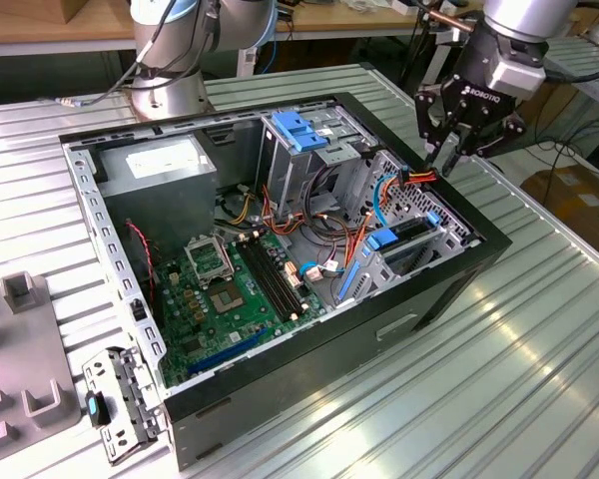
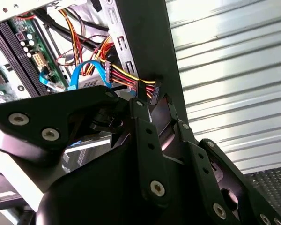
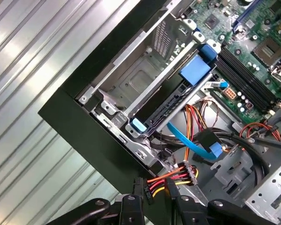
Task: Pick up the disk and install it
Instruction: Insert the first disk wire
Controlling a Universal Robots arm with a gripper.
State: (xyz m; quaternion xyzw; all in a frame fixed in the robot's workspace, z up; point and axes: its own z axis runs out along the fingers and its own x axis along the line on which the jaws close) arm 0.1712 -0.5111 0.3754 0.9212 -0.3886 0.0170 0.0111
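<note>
Gripper (image 1: pixel 447 160) sits at the open case's (image 1: pixel 280 404) corner on the exterior view's right. Both wrist views show its fingers pinching a black power connector (image 2: pixel 151 90). First wrist view: the disk (image 3: pixel 167 106) seated in its bay, near the gripper, not touching.

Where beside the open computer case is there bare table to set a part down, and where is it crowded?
Bare: the ribbed metal table between the black computer case and the exterior view's right edge. Crowded: grey fixture blocks on the exterior view's left; coloured cable bundle inside the case.
</note>
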